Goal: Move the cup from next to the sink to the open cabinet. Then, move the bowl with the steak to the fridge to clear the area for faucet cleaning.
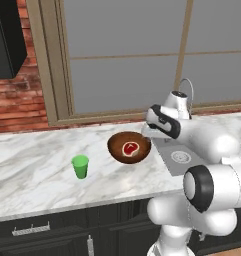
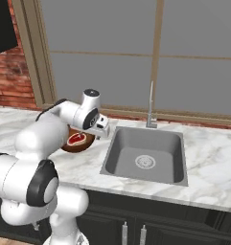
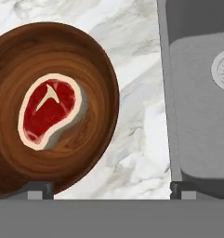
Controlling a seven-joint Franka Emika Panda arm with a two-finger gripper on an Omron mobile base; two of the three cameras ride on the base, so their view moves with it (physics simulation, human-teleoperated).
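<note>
Hand view: the fingers [image 3: 39, 189] stand spread wide, holding nothing, one tip over the near rim of the bowl [image 3: 92, 69], the other over the sink [image 3: 197, 116] edge. The steak [image 3: 48, 111] lies in the bowl. On the worktop [image 1: 32, 165], the cup [image 1: 80, 166] stands left of the bowl.

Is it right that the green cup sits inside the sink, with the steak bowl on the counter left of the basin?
Not quite. The left base view shows the green cup standing on the marble counter, left of the steak bowl, not inside the sink. The bowl does sit left of the basin.
</note>
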